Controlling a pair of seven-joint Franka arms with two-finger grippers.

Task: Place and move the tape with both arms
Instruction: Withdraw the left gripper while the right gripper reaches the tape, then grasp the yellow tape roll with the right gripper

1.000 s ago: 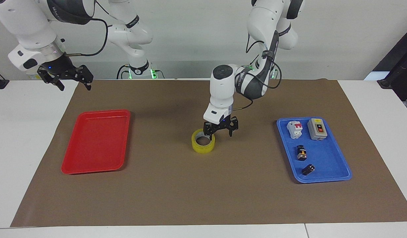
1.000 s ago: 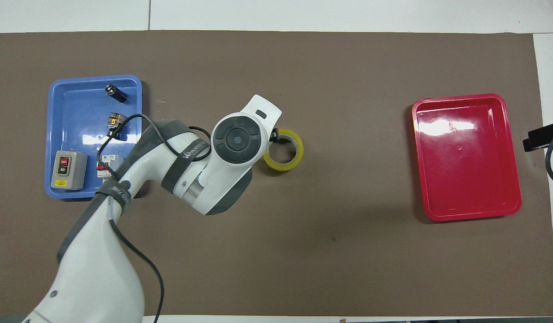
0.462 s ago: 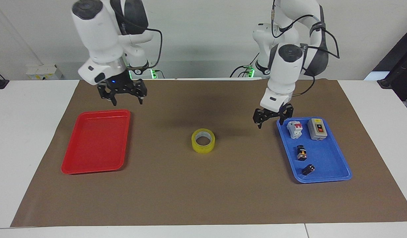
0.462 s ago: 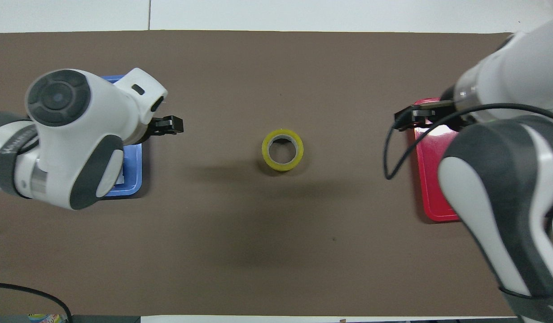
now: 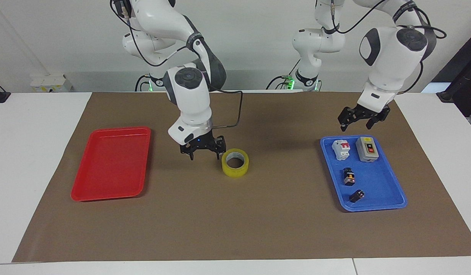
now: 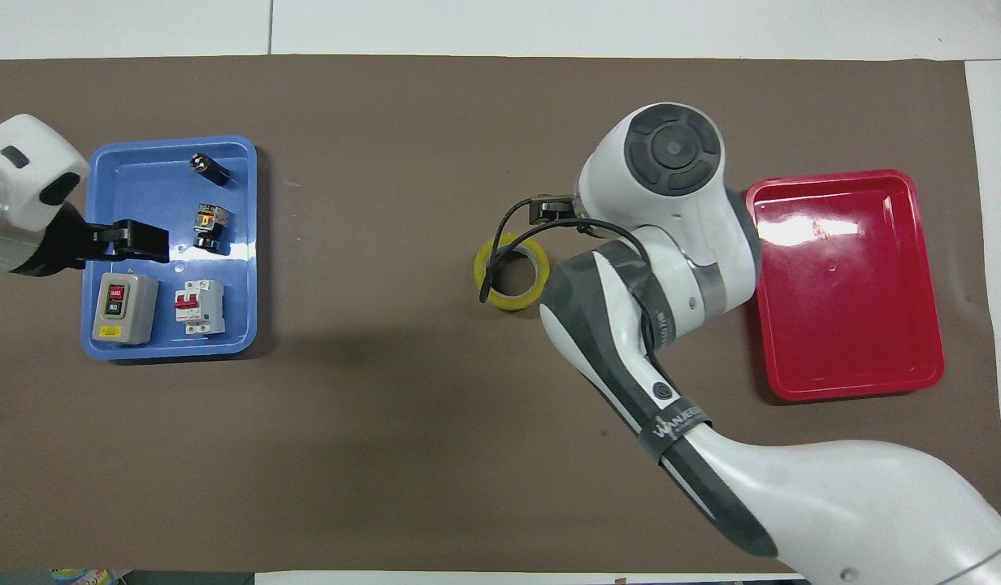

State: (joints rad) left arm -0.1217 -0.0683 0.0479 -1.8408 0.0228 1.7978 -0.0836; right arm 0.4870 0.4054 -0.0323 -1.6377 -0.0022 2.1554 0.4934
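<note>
Since half a second ago, the right arm has been swung in from above the red tray toward the middle of the mat, and the left arm has been drawn back from the blue tray's edge to a raised spot over that tray; the tape has not been shifted.

The brown mat [image 5: 235, 229] is spread over most of the white table [image 5: 29, 152]. The red tray [image 5: 111, 164] is seen empty at the right arm's end, and the blue tray [image 5: 373, 191] at the left arm's end.

The right gripper [image 5: 203, 149] is held well above the mat just beside the tape [image 5: 235, 162], on the side toward the red tray, with its fingers spread wide and nothing between them; contact with the roll cannot be made out. The tape is laid flat on the mat midway between the two trays, its white core facing up. The left gripper [image 5: 361, 117] is held in the air above the blue tray, fingers parted and empty.

In the blue tray a grey switch box [image 5: 367, 149] and a white circuit breaker [image 5: 341, 149] are set nearest the robots, with two small black parts [image 5: 349, 177] [image 5: 356, 196] farther out.
</note>
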